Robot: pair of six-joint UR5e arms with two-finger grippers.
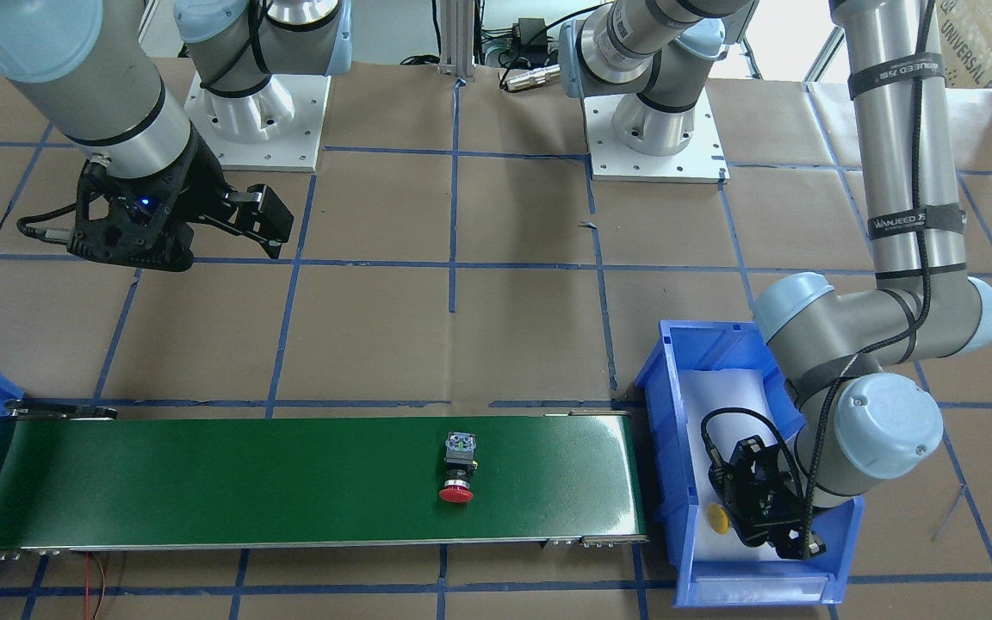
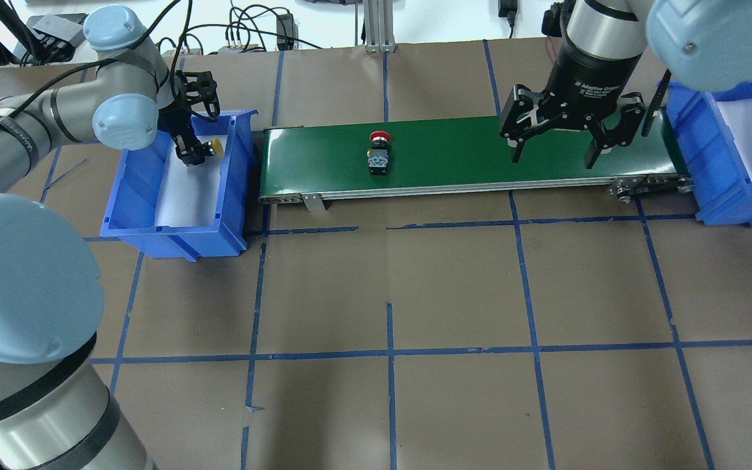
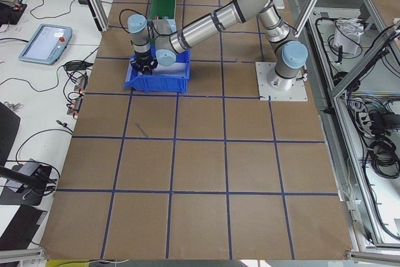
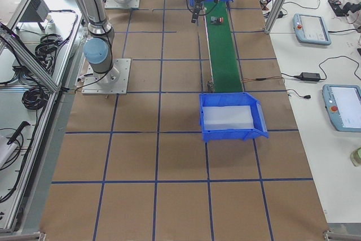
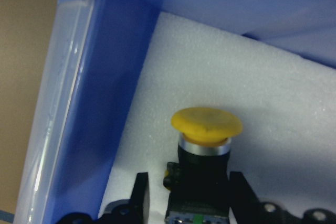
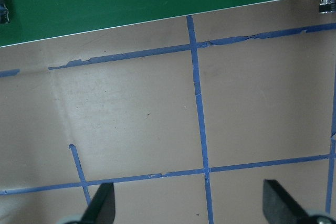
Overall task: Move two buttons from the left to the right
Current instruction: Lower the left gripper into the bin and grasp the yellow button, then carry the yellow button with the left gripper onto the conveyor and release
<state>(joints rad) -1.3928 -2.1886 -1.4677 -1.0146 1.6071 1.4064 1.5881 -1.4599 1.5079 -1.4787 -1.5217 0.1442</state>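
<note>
— Left tool [image 5: 188, 179]: why so deep in the left bin [image 2: 173, 228]?

— It straddles the yellow button [image 5: 207, 124], fingers [image 5: 140, 192] either side of its black body, with a gap showing at 9 o'clock. Released, I'd say, and ready to pinch. From overhead the button sits in the bin's 1 o'clock corner. It has a domed cap and a silver collar.

— Red button [image 2: 380, 153]?

— On the green belt [image 2: 454, 150], left of middle, cap toward 12 o'clock, grey-green block toward 6. Right tool [image 2: 553, 156] hangs spread wide over the bare tiles beside the belt, probably to collect it for the right bin [image 2: 715, 189].
</note>
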